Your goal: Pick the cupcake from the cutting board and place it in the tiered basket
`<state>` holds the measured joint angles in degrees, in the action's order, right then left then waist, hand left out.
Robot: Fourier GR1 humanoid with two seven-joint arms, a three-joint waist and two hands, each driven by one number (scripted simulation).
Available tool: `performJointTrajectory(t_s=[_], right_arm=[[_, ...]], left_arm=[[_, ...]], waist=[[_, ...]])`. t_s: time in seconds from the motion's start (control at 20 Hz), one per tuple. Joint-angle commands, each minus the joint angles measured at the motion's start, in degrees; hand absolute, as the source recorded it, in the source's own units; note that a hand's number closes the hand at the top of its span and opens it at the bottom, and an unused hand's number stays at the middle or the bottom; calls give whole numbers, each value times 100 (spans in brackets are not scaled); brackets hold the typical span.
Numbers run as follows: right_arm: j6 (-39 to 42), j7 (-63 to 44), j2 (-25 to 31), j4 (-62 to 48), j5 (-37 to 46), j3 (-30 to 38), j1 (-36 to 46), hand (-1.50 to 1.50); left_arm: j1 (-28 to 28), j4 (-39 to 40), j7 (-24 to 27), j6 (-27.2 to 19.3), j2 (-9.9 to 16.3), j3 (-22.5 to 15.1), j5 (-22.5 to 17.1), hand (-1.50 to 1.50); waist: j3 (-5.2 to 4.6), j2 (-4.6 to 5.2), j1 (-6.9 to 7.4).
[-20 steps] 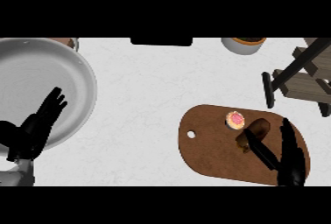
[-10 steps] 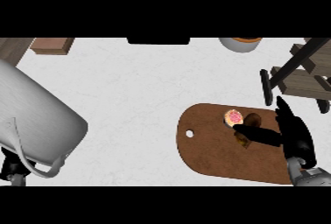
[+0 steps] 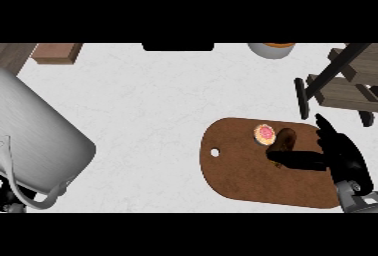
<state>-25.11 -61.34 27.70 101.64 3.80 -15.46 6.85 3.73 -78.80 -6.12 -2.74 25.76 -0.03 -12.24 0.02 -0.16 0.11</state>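
Head view, looking steeply down on the white counter (image 3: 162, 100). My right hand (image 3: 336, 152) enters from about 5 o'clock and lies over the right part of the brown cutting board (image 3: 251, 175). Its fingers (image 3: 295, 160) are spread, some reaching toward 9 o'clock and one pointing up toward 12 o'clock; they hold nothing.

The cupcake (image 3: 264, 133), pink on top with a pale rim, sits on the cutting board near its upper edge, at roughly 10 o'clock from my right hand. The fingertips come just beside it; whether any of them touches it I cannot tell, since a dark brown object lies between them.

The cutting board has a small hole (image 3: 215, 152) toward its left end.

The tiered basket (image 3: 343, 85), a dark wooden stand with slatted shelves, stands at 1 o'clock from the cutting board, near the view's right edge.

A large grey curved surface (image 3: 37, 140) fills the left side at 9 o'clock. A round bowl (image 3: 271, 49) is cut off by the upper edge at 12 o'clock, and a wooden block (image 3: 55, 51) lies at 11 o'clock.

My left hand shows only in part, at the bottom-left corner.
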Motion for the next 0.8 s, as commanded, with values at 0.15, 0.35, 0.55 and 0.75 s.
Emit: performJointTrajectory(t_s=[0.15, 0.35, 0.55, 0.75], right_arm=[[503, -498, 84, 32, -450, 634, -91, -150], [105, -259, -469, 528, 65, 125, -817, -150], [258, -138, -772, 42, 93, 271, -434, -150], [130, 65, -1179, -512, 457, 265, -70, -150]], left_arm=[[-238, 341, -16, 201, -38, 206, 52, 0], [260, -212, -124, 311, -7, 342, 52, 0], [245, 89, 143, 357, -275, 320, 311, 0], [97, -153, -158, 321, -427, 345, 426, 0]], waist=[[-4, 19, -26], [-2, 6, -7], [-3, 13, 9], [-2, 17, 20]])
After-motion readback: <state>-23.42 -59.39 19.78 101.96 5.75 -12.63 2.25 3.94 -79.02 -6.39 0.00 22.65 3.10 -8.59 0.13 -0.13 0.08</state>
